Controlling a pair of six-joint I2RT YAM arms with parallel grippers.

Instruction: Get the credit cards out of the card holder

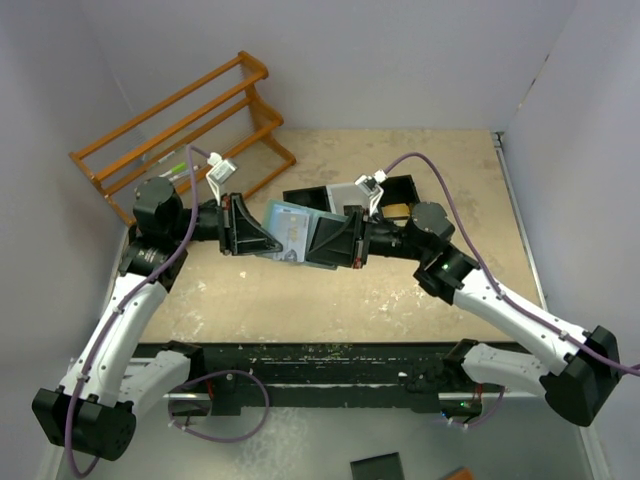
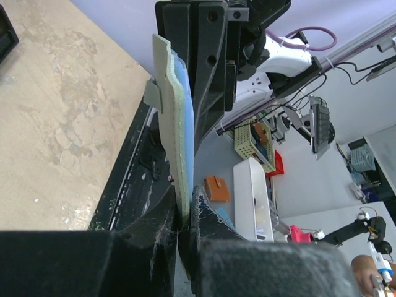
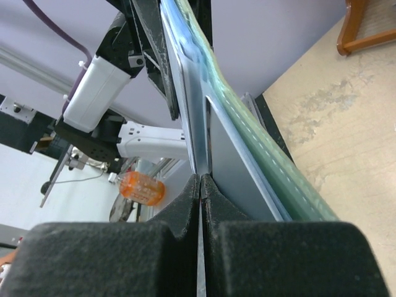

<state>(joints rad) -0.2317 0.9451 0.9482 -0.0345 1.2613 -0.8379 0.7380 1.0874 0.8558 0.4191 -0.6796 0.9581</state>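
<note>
Beige, stained bench (image 1: 400,290) under lilac walls (image 1: 400,60) carries a wooden rack (image 1: 180,130) and a black tray (image 1: 305,196), its contents unclear. Above mid-bench, the left hand (image 1: 264,241) is clamped on the teal holder (image 1: 290,226) by its edge. The right hand (image 1: 320,240) is pinched on a grey card (image 3: 193,142) sticking from its blue inside.

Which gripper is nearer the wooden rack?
Left. The left gripper, clamping the card holder, is just below-right of the wooden rack; the right gripper is farther right, beside the black tray.
</note>
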